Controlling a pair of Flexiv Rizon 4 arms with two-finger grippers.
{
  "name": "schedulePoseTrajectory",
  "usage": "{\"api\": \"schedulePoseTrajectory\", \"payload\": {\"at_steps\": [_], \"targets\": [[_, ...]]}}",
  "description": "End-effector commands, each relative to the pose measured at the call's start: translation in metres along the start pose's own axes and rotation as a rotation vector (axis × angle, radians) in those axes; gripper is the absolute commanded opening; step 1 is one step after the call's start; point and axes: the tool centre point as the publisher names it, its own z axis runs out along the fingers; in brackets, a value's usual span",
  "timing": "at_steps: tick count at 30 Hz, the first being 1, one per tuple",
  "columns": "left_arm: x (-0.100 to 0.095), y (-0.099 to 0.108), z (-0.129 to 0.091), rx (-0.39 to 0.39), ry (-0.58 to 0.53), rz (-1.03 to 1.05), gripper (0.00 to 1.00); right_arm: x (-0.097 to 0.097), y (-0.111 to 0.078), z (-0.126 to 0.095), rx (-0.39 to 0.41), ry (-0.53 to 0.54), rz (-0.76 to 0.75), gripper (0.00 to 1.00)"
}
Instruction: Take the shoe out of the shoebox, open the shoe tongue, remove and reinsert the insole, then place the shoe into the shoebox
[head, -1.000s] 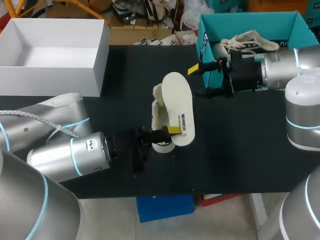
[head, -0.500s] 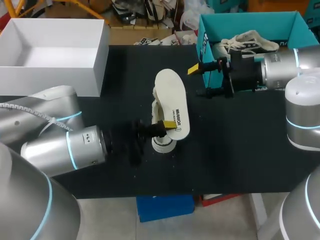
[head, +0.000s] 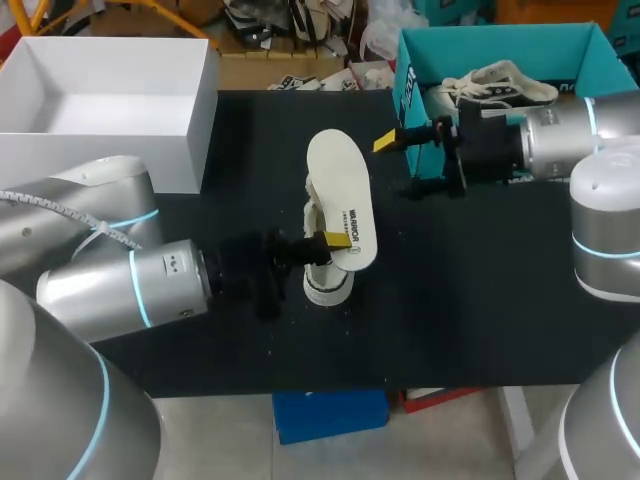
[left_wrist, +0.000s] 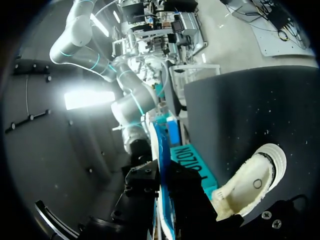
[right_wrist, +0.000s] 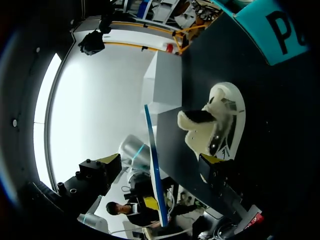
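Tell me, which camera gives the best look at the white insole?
The head view: the insole shows its whole flat face there, held by the left hand over the shoe. Both wrist views catch it edge-on, as a thin strip.

— What's carrying everything?

— A black counter (head: 470, 290) with a matte top, dotted with a few pale specks.

— And what lies directly on it?

— A cream shoe (head: 326, 288) rests near the middle. Beyond the shoe and off to its left, an open-topped white box (head: 100, 165) sits at the counter's far corner. Beyond the shoe to its right, a teal shoebox (head: 405, 95), also open-topped, sits at the other far corner.

— Does either one touch the shoe?

— No, both stand well apart from it.
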Motion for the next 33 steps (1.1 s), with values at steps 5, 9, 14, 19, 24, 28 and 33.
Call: {"api": "schedulePoseTrajectory", "payload": {"at_steps": [5, 9, 14, 19, 24, 28, 33], "targets": [[0.003, 0.002, 0.002, 0.27, 0.003, 0.003, 0.0, -0.013, -0.006, 0.008, 0.094, 0.063, -0.011, 1.0], [0.003, 0.002, 0.002, 0.27, 0.003, 0.003, 0.0, -0.012, -0.012, 0.014, 0.107, 0.062, -0.024, 1.0], [0.003, 0.002, 0.002, 0.27, 0.003, 0.003, 0.0, 0.0, -0.019, 0.02, 0.09, 0.032, -0.082, 1.0], [0.003, 0.002, 0.002, 0.27, 0.003, 0.003, 0.0, 0.013, -0.028, 0.025, 0.068, 0.007, -0.139, 1.0], [0.003, 0.002, 0.002, 0.27, 0.003, 0.003, 0.0, 0.018, -0.034, 0.033, 0.067, 0.015, -0.154, 1.0], [0.003, 0.002, 0.002, 0.27, 0.003, 0.003, 0.0, 0.015, -0.037, 0.041, 0.078, 0.027, -0.148, 1.0], [0.003, 0.002, 0.002, 0.27, 0.003, 0.003, 0.0, 0.01, -0.041, 0.048, 0.089, 0.034, -0.138, 0.81]]}}
